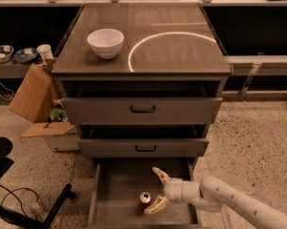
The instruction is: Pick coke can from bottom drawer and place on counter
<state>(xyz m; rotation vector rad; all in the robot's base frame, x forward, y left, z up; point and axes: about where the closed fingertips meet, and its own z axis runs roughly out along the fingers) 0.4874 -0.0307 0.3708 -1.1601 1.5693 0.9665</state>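
Reaching in low from the right edge with one white arm (233, 205), lying almost level, wrist pointing left into the open bottom drawer (115, 191). Holding the gripper (151, 191) just above the drawer floor, toward its right half. Spreading the two tan fingers (160, 175) wide apart, one angling up toward the drawer's back, the other down toward its front, and clasping nothing.

Standing upright on the drawer floor at the mouth of that spread: the coke can (145, 199), red with a silver top. Bringing the lower fingertip right beside the can, with no telling whether touching or just apart.

Counting one can, one arm, one gripper. Counting three drawers: the bottom one pulled far out, then the middle drawer (105, 148) and the top drawer (95, 111), each showing a flat grey front and one black handle (143, 109). Carrying one white bowl (105, 42) on the counter (181, 51), toward its left side, just beside one bright curved reflection. Leaning near the cabinet's left side: one cardboard box (32, 93).
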